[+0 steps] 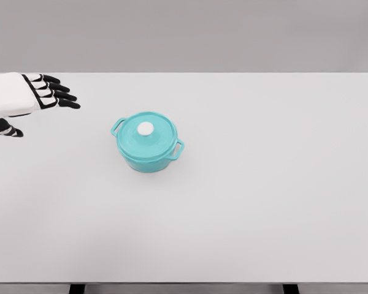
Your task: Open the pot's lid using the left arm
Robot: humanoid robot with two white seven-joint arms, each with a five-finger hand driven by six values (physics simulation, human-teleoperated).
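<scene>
White table (264, 214) bears lidded teal pot (147, 150); left hand (34, 98) hovers apart, fingers spread.

This is a simulated test bench, not a lived-in room. A wide, plain white table (264, 202) fills nearly the whole head view, with flat, even shading and no marks. Behind its far edge stands a bare grey wall (184, 33) with no texture or fittings. Dark table legs (77, 288) peek out below the near edge. A single teal pot (147, 144) with a white-knobbed lid hints at cookware, yet the clean, staged look is a simulator's render.
</scene>
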